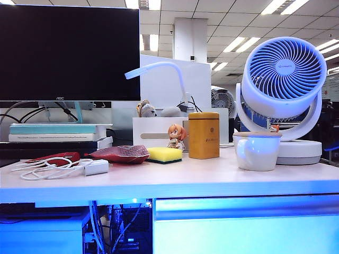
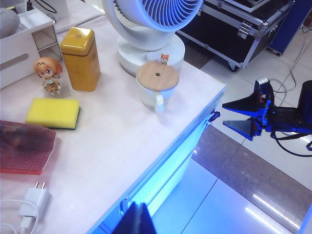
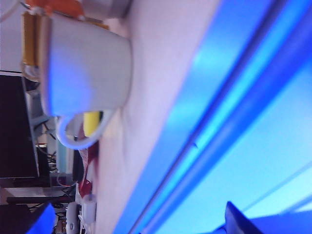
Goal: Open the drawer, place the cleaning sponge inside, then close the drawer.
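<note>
The yellow cleaning sponge (image 1: 164, 154) with its dark green underside lies flat on the desk beside a small figurine (image 1: 176, 136); it also shows in the left wrist view (image 2: 52, 113) and as a yellow sliver behind the mug handle (image 3: 91, 122). The wide white drawer (image 1: 246, 227) sits shut under the tabletop, glowing blue (image 2: 168, 173) (image 3: 253, 161). Neither gripper shows in the exterior view. My left gripper (image 2: 139, 220) is shut and empty, hovering out in front of the desk edge. My right gripper (image 2: 225, 114) is open and empty, a little higher than the tabletop near the desk's right corner (image 3: 141, 225).
On the desk stand a white mug with a wooden lid (image 1: 257, 151), a yellow tin (image 1: 203, 135), a white fan (image 1: 283, 79), a red mesh pouch (image 1: 121, 153), a charger with cables (image 1: 58, 168) and a monitor (image 1: 69, 53). A black flight case (image 2: 243, 24) stands on the floor.
</note>
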Tool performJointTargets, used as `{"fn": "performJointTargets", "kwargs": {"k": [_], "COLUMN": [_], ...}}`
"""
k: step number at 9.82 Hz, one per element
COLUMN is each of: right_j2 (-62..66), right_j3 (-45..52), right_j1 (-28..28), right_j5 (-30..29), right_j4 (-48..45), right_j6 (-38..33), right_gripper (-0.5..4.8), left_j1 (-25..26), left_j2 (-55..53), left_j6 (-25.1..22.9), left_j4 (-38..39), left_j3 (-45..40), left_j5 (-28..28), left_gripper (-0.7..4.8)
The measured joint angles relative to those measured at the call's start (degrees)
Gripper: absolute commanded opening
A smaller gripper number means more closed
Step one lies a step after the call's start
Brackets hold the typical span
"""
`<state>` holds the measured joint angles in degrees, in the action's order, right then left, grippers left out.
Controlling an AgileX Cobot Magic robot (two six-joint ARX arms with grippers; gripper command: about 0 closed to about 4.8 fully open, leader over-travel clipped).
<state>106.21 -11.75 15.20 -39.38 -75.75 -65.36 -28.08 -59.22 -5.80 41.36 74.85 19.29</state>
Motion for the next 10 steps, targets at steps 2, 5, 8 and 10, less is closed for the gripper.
{"fn": "performJointTargets", "kwargs": {"k": [2, 5, 8, 10], "right_j2": [4.76, 7.32, 10.14, 12.63], "right_j3": [-4.00, -7.87, -9.62, -13.14], "right_j1": [0.00, 0.00, 0.00, 0.00], "right_j5": [-0.33, -0.33, -0.31, -1.20], "right_j4": [-1.31, -1.11, -0.17, -0.20], "right_j6": [-0.57, -1.16, -1.20, -1.20], "right_gripper": [4.79, 4.79, 4.79, 4.79], "left_j1": [0.00, 0.00, 0.00, 0.00], "left_j2": [0.00, 0.00, -0.07, -0.13], "left_j6": [0.02, 0.02, 0.02, 0.02], "left_j4": [0.02, 0.02, 0.02, 0.02], "left_j3": [0.00, 0.00, 0.00, 0.00], "left_j5": [0.02, 0.00, 0.00, 0.00], "left_gripper": [-0.05, -0.05, -0.05, -0.05]}}
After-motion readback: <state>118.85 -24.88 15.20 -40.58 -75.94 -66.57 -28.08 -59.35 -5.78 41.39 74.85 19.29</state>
